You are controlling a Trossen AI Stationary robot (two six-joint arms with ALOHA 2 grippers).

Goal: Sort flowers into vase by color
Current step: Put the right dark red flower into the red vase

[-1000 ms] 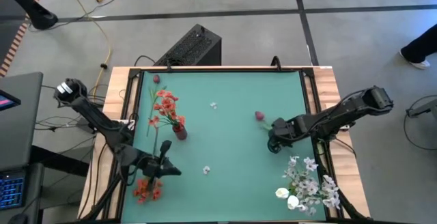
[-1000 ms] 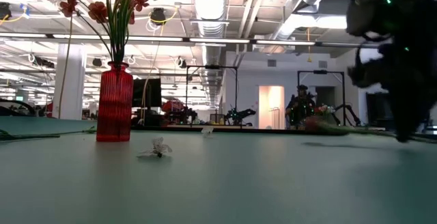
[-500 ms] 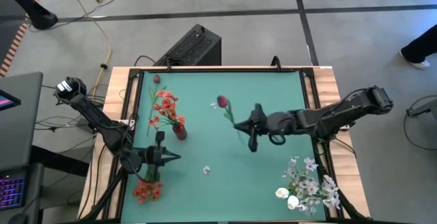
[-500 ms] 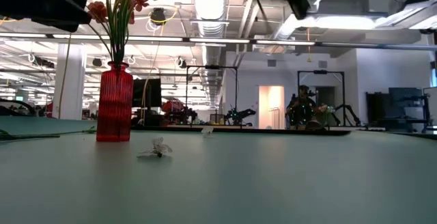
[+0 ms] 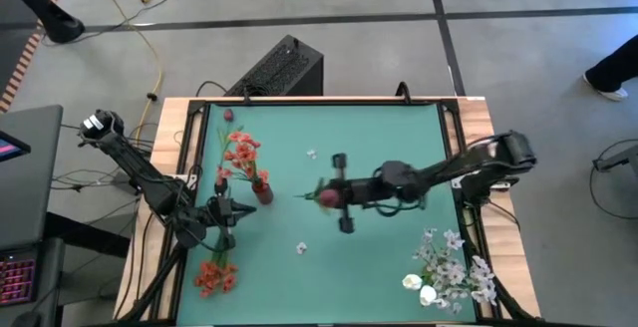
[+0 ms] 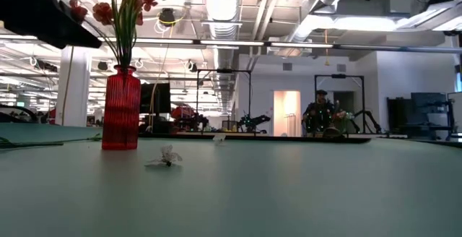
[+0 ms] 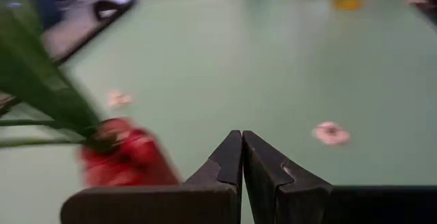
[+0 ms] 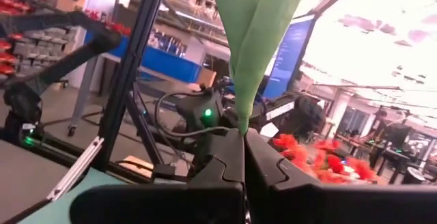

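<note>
A red vase (image 5: 262,193) stands on the green mat with orange-red flowers (image 5: 240,156) in it; it also shows in the low view (image 6: 120,108). My right gripper (image 5: 339,193) hovers over the middle of the mat, right of the vase, shut on a dark red bud flower (image 5: 326,196). My left gripper (image 5: 225,210) is shut and sits just left of the vase (image 7: 126,161). An orange-red cluster (image 5: 214,275) lies at the near left. White sprays (image 5: 451,267) lie at the near right. My right gripper pinches the dark red bud flower by its green stem and leaves (image 8: 242,118) between its two fingers. The fingers come level from the table's right side. The flower is lifted clear of the mat, and its leaves (image 8: 254,33) stick out past the fingertips.
Loose white blossoms lie on the mat (image 5: 311,154) (image 5: 301,248), one of them in the low view (image 6: 166,157). A pink bud (image 5: 228,115) lies at the far left corner. A black box (image 5: 279,68) stands beyond the far edge. Wooden rails (image 5: 477,128) border the mat.
My right gripper has carried the dark red bud flower up off the mat's right part and leftward toward the vase, and the flower has turned about in the hold. My left gripper has moved from near the orange-red cluster toward the far edge, up beside the vase.
</note>
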